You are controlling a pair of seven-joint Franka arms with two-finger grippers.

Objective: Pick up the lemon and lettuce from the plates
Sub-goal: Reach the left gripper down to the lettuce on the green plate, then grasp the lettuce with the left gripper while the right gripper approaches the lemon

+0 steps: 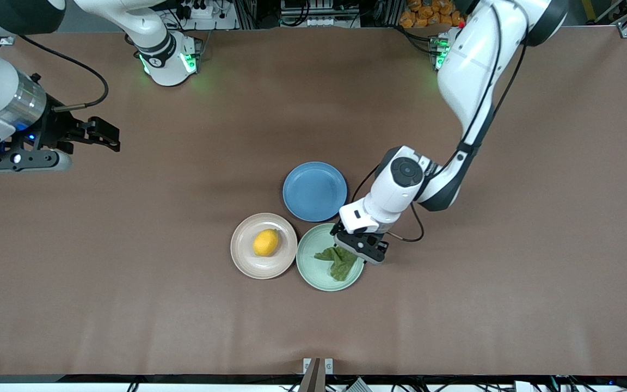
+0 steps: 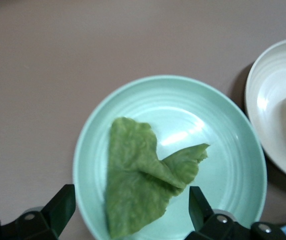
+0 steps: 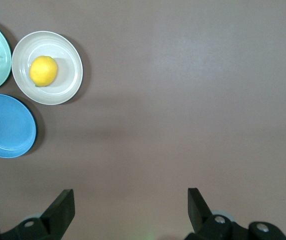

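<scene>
The left claw (image 1: 352, 251) hangs low over the mint green plate (image 1: 313, 272), at the plate's edge toward the left arm's end of the table (image 1: 509, 305). Its fingers (image 2: 58, 207) are spread wide w/ nothing between them but air. In the left wrist view the lettuce (image 2: 140, 185) lies flat on that plate, right below the gap between the two fingers, folded over itself (one corner pokes out toward the beige plate). No contact w/ the leaf that I can see.

The lemon (image 1: 266, 242) sits near the middle of the beige-pink plate (image 1: 248, 261), which lies just beside the green one, toward the right arm's end. A blue plate (image 1: 314, 191) lies farther from the front camera than both, its rim close to theirs.

The right claw (image 1: 87, 136) waits up in the air over bare table, well apart from the plates, toward the right arm's end. Its fingers (image 3: 60, 207) are also wide apart, holding nothing. The right wrist view looks down on plain table, w/ all three plates off at the frame's edge.
</scene>
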